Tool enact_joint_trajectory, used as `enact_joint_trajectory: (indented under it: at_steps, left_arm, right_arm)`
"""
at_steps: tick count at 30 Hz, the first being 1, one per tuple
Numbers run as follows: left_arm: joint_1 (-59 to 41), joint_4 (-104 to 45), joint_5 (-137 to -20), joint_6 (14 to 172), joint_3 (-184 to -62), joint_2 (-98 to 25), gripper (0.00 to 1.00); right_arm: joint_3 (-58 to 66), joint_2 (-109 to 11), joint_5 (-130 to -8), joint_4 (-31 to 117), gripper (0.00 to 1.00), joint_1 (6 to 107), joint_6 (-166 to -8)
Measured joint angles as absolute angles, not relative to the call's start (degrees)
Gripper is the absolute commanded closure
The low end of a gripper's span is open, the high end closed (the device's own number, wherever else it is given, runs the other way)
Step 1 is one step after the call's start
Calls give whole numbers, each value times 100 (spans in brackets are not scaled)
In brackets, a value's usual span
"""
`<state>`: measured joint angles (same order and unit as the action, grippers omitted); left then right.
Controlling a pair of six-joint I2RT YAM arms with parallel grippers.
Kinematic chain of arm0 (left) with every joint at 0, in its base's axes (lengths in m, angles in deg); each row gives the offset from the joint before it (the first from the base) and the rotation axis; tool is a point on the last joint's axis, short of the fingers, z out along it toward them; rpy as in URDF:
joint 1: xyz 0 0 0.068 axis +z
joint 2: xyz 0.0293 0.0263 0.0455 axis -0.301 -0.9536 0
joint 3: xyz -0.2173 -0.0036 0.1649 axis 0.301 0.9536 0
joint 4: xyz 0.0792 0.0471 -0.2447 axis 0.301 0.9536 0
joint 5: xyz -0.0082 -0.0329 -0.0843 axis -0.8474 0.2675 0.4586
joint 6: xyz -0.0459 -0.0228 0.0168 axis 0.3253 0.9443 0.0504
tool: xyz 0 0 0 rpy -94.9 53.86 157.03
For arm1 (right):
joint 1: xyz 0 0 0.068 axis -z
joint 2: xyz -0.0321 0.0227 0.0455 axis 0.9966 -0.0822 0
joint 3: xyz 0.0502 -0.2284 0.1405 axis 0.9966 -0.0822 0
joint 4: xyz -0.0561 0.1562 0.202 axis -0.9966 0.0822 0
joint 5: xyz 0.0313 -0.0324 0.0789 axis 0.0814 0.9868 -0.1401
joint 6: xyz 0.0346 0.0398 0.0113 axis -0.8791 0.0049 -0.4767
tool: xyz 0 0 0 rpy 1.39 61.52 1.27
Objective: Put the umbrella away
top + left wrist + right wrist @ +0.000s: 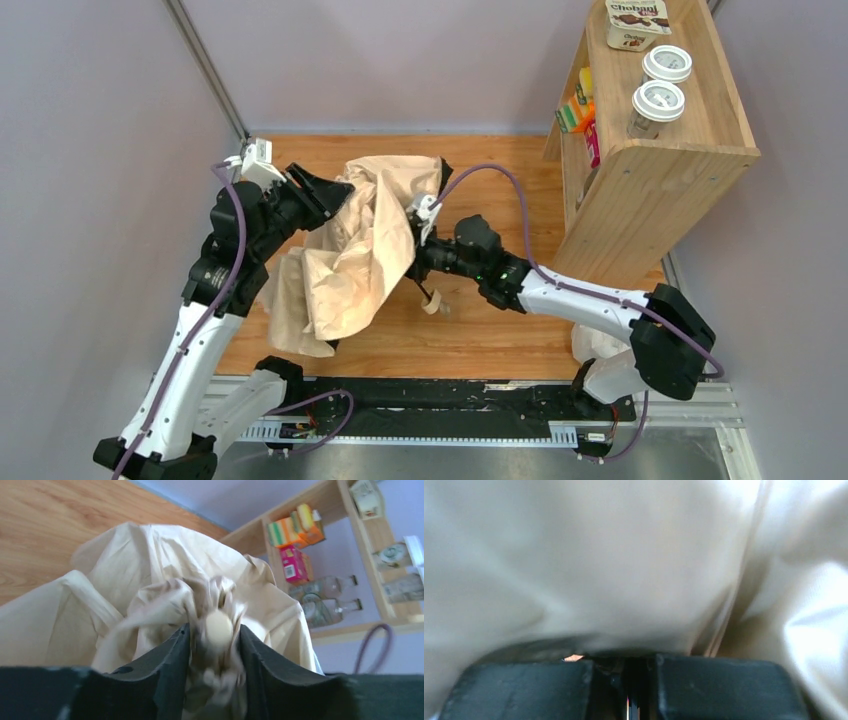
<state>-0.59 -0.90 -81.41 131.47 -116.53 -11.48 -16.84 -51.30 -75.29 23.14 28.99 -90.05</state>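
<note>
The umbrella (355,250) is a crumpled pale beige canopy hanging between my two arms over the wooden table (500,320). My left gripper (335,195) is at its upper left. In the left wrist view this gripper (213,635) is partly open at bunched fabric around a small round pale knob (219,626). My right gripper (412,258) reaches under the canopy's right side. In the right wrist view it (624,667) is shut on the thin dark shaft (634,680), with canopy fabric (599,565) filling the frame. A small light handle piece (432,303) hangs below.
A wooden shelf unit (650,160) stands at the back right, holding jars (658,100), a yogurt tub (637,22) and coloured sponges (575,110). A white plastic bag (590,345) lies by the right arm's base. Grey walls close in on both sides.
</note>
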Motion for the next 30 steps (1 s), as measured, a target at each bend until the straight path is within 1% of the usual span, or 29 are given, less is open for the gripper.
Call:
enact_joint_trajectory:
  at_steps: [1, 3, 7, 10, 11, 12, 14, 15, 16, 17, 19, 22, 25, 28, 30]
  left_arm:
    - [-79, -248, -8025, 13106, -11572, -1070, 33]
    - [-74, -543, -7828, 13038, -11349, -770, 32]
    - [-66, -936, -7500, 12872, -11180, -265, 32]
    - [-66, -969, -7325, 12684, -11279, -147, 39]
    - [-66, -954, -7258, 12581, -11344, -128, 40]
    - [-66, -936, -7175, 12470, -11408, -97, 49]
    - [-66, -833, -7026, 12258, -11506, -1, 61]
    - [-66, -759, -6962, 12162, -11556, 43, 64]
    - [-66, -619, -6831, 12009, -11653, 91, 70]
    - [-66, -512, -6711, 11893, -11753, 135, 73]
    - [-66, -377, -6405, 11727, -11961, 200, 83]
    - [-66, -436, -5778, 11670, -12173, 220, 86]
    - [-66, -737, -4991, 11823, -12081, 100, 92]
    - [-66, -1043, -4458, 12046, -11904, -313, 92]
    - [-66, -1531, -4222, 12284, -11548, -670, 92]
  right_arm:
    - [-1858, -5029, -7791, 2174, 100, 3065, -9130]
    - [-2086, -4894, -8160, 2053, 100, 3456, -9370]
    - [-2134, -4806, -8722, 2032, 100, 4040, -9674]
    - [-2134, -4686, -9109, 2027, 100, 4158, -9823]
    - [-2134, -4640, -9223, 2027, 100, 4195, -9855]
    - [-2134, -4590, -9310, 2029, 100, 4226, -9877]
    - [-2132, -4509, -9393, 2036, 100, 4283, -9897]
    - [-2129, -4489, -9417, 2040, 100, 4311, -9899]
    - [-2114, -4480, -9446, 2064, 100, 4353, -9906]
    - [-2092, -4483, -9461, 2097, 100, 4388, -9916]
    - [-2066, -4483, -9478, 2176, 100, 4440, -9936]
    - [-2016, -4491, -9483, 2270, 100, 4477, -9960]
    - [-1931, -4537, -9527, 2303, 100, 4484, -10017]
    - [-1876, -4559, -9636, 2287, 100, 4484, -10133]
    - [-1867, -4559, -9782, 2220, 100, 4479, -10229]
